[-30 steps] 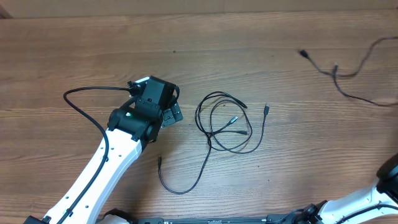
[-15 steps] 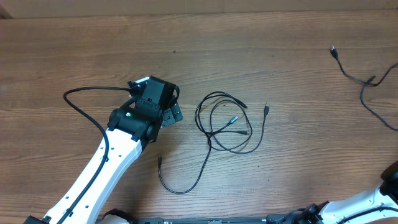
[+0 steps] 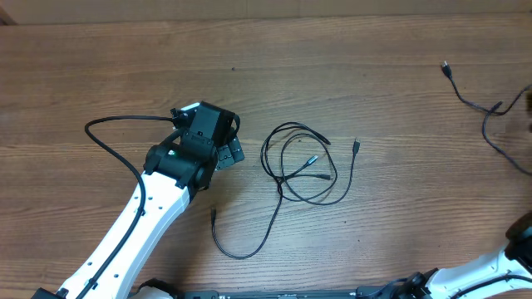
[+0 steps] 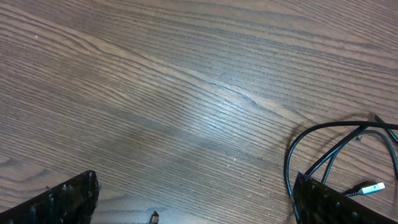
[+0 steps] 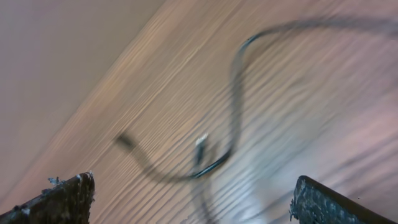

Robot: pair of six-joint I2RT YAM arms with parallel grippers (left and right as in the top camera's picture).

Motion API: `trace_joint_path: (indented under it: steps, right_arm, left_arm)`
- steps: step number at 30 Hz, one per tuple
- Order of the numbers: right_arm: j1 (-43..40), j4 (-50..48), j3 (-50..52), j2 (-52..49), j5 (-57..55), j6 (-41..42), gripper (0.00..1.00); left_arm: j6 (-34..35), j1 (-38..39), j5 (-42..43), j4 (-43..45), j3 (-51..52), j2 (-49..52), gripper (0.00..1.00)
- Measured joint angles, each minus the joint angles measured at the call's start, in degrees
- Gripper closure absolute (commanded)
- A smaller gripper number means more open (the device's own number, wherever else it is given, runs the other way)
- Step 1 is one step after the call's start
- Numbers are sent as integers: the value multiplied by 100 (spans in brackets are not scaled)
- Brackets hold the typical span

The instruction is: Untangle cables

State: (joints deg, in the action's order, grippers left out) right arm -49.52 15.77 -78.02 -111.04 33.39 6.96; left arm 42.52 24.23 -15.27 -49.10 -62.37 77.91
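Behind the left claw (image 3: 230,153) sits a boxy black wrist (image 3: 206,126), then a black joint (image 3: 176,162) and a long white link (image 3: 133,228). A thin black cable (image 3: 133,118) loops out from beside the wrist. The claw's fingertips (image 4: 65,198) are black and rough-edged, and the right arm (image 3: 486,266) is likewise white with black joints.

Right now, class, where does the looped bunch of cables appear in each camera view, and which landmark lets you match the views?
Overhead: the looped bunch of cables lies at the picture's centre.
Left wrist: its loop curves in at the right edge.
Right wrist: not in it; only a blurred single cord shows.
Shared landmark: the silver plug inside the loop, seen overhead and from the left wrist.
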Motion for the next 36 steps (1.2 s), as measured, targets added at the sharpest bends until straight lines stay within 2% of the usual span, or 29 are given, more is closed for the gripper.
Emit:
trace_joint_path:
  steps: [5, 12, 23, 30, 32, 33, 36]
  right_arm:
    - [634, 758, -4, 11, 863, -509, 0]
    - [2411, 1974, -9, 17, 1187, -1993, 0]
    - [5095, 3060, -11, 22, 750, -3895, 0]
    - [6116, 3228, -11, 22, 133, -4413, 0]
    - [6352, 3268, -11, 22, -22, -4476, 18]
    - [6402, 3276, -11, 22, -74, -4474, 38]
    - [6540, 3254, -11, 24, -256, -4538, 79]
  left_arm:
    - [0, 0, 0, -2, 0, 0, 0]
    - [0, 0, 0, -2, 0, 0, 0]
    - [0, 0, 0, 0, 0, 0, 0]
    - [0, 0, 0, -2, 0, 0, 0]
    - [0, 0, 0, -2, 0, 0, 0]
    - [0, 0, 0, -2, 0, 0, 1]
    - [0, 0, 2, -2, 0, 0, 0]
